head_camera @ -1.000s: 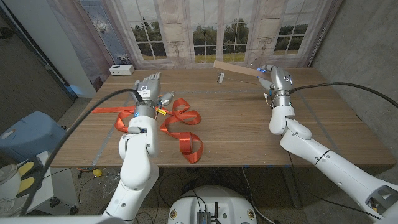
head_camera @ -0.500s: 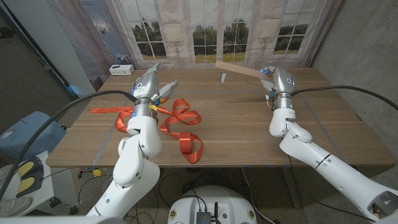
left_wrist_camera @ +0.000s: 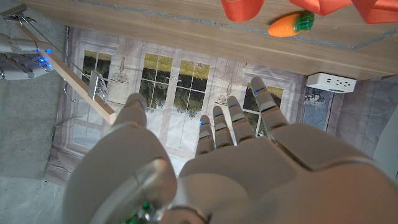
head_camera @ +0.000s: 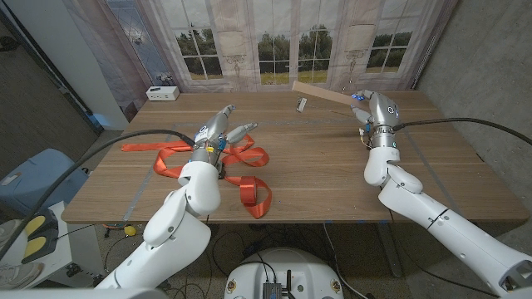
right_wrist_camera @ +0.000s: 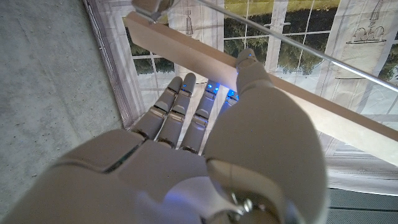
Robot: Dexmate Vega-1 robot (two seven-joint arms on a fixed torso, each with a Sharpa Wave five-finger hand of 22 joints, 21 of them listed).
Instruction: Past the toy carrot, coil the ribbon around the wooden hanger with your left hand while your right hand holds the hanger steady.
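Left robot hand [head_camera: 226,126] swung rightward, hanger [head_camera: 322,94] raised

The long orange fabric ribbon [head_camera: 237,170] lies loose on the wooden worktop [head_camera: 316,166], on the robot's left side. It makes several open loops, and one straight end [head_camera: 145,148] goes out toward the left edge. It is not wound on anything.

The small orange toy carrot with green leaves [left_wrist_camera: 291,23] lies on the worktop, just beside the ribbon loops.

The pale wooden hanger with a metal clip [head_camera: 326,94] is lifted above the far right part of the worktop, tilted, well apart from the ribbon.
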